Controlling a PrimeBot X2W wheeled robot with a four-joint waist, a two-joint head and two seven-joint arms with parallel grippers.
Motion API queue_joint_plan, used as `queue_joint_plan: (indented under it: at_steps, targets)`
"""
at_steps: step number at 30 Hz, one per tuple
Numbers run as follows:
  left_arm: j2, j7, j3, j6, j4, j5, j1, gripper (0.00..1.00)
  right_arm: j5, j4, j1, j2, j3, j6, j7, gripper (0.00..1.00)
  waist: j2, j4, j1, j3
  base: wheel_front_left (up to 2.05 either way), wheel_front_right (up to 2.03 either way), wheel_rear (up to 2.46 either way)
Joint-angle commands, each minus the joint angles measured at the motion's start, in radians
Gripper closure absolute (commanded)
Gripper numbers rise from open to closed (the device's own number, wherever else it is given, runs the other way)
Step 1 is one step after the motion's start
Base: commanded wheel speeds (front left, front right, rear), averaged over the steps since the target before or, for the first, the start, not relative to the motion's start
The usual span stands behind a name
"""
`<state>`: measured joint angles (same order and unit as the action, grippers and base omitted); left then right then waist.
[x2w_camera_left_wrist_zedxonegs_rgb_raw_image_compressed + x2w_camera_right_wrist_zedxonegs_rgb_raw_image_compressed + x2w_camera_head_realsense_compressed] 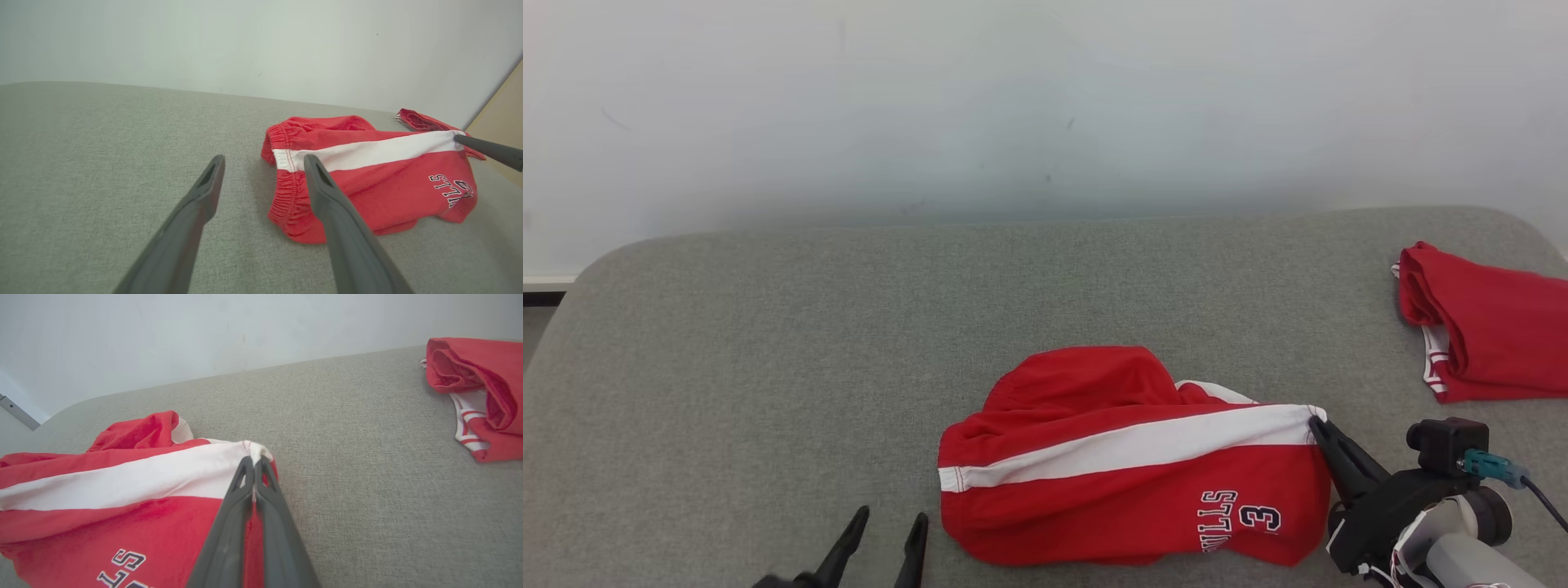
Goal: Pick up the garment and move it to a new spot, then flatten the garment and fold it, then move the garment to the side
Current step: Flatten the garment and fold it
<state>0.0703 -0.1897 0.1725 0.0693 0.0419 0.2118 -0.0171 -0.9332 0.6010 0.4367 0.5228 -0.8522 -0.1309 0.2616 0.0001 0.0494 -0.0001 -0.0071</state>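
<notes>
Nearest, at the near left: left gripper (890, 516) spread wide and empty, poised low over the grey padded surface (768, 367), pointed toward the gathered waistband end of the garment (1111, 482) but not touching it; likely kept ready there to take that end once needed. At the near right: right gripper (1319, 425) pinched fully together on the right-hand corner of the garment, just where the white stripe (1135, 445) ends, with a small nub of white cloth poking out past the tips. Probably gripped at that corner so as to lift or drag the whole piece by one edge toward a new spot. Hard to tell whether one layer or several caught in the pinch. Near the middle, slightly right: the garment itself, red shorts, lying crumpled and bunched on the surface, not yet flattened or folded, with dark lettering (1241, 518) and a numeral on the near right part. Farther off at the far right edge, well apart: a second red garment (1486, 327) with white trim, folded over, seemingly set aside out of the working area. Both loose on the bare surface rather than in any container. Beyond everything, a plain pale wall (1013, 98)
</notes>
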Motion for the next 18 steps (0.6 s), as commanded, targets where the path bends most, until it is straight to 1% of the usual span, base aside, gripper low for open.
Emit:
queue_joint_plan:
  at_steps: [1,6,13,18]
  targets:
    - [0.007,0.028,0.008,0.007,0.018,0.009,0.026,0.0,0.008,-0.006,-0.011,0.002,0.0,0.0,0.004,1.0,-0.0001,-0.003,0.0001,0.001,0.0,0.0,0.0]
    - [0.014,0.128,0.032,0.021,0.083,0.026,0.114,0.0,0.02,-0.02,0.002,-0.004,-0.005,0.0,0.003,1.0,-0.0001,-0.011,0.0001,0.018,0.0,0.0,0.0]
    - [0.014,0.184,0.059,0.036,0.155,0.052,0.196,0.0,0.022,-0.031,0.029,0.005,-0.015,0.0,0.003,1.0,-0.0001,-0.019,0.0001,0.049,0.0,0.0,0.0]
    - [0.017,0.203,0.081,0.043,0.191,0.066,0.239,0.0,0.025,-0.028,0.05,0.012,-0.028,0.0,0.003,1.0,-0.0001,-0.024,0.0001,0.065,0.0,0.0,0.0]
